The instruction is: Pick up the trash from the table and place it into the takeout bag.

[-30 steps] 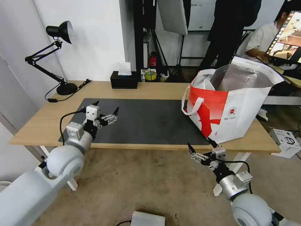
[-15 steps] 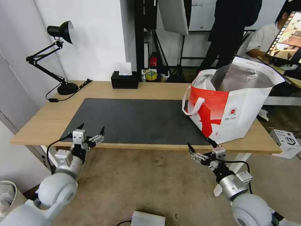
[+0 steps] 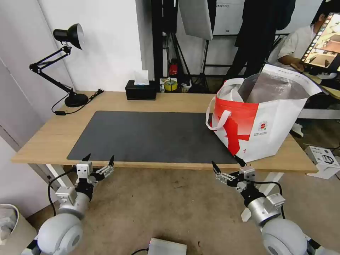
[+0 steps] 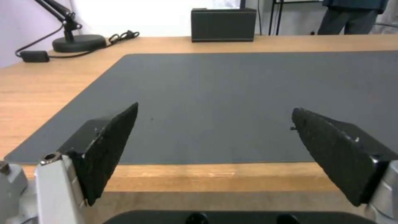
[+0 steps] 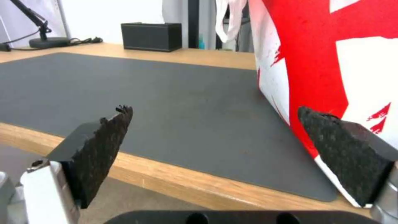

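Observation:
The takeout bag, white and red with foil lining, stands open on the right end of the table, partly on the dark grey mat. The trash is out of view; the mat's surface is bare. My left gripper hangs open just in front of the table's front edge, at its left part, with nothing between its fingers; in the left wrist view the left gripper faces the mat. My right gripper is open and holds nothing, before the front edge, below the bag. In the right wrist view the right gripper sits close to the bag.
A black desk lamp stands at the table's far left and a black tissue box at its back edge. On the floor are a white box to the right, a grey unit near me and a bin at left.
My left arm has drawn back from above the mat's left side, towards me and down, to in front of the table's front edge. The right arm has stayed put.

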{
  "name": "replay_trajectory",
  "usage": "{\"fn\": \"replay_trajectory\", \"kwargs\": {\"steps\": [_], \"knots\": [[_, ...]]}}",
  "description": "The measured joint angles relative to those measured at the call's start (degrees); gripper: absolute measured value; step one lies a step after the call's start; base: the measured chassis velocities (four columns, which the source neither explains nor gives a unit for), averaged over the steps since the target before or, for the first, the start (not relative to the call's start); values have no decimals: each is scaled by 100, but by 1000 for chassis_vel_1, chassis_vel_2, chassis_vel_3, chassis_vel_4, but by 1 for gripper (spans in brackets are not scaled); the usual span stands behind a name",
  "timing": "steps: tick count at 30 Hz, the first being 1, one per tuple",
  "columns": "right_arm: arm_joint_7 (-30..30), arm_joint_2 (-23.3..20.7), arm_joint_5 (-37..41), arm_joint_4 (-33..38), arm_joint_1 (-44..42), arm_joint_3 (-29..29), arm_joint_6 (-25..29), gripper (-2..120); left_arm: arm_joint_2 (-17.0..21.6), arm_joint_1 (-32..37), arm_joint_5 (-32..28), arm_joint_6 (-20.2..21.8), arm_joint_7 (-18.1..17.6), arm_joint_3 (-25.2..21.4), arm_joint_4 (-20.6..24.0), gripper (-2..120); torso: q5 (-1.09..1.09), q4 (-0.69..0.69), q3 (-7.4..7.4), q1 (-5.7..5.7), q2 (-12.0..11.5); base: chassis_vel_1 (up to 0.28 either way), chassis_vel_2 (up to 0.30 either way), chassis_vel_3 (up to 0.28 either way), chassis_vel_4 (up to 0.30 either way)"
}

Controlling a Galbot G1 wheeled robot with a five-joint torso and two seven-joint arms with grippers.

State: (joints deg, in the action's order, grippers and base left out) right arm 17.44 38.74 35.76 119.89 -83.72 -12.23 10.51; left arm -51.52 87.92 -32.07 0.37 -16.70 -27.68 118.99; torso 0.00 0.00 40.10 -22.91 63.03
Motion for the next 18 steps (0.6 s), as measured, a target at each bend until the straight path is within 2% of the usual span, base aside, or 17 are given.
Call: {"fn": "replay_trajectory", "kwargs": {"steps": [18], "knots": [[0, 0, 0, 0, 0, 0, 0, 100, -3, -24, 10, -2, 4, 10, 0, 100, 0, 0, 0, -1, 0, 0, 0, 0, 0]]}}
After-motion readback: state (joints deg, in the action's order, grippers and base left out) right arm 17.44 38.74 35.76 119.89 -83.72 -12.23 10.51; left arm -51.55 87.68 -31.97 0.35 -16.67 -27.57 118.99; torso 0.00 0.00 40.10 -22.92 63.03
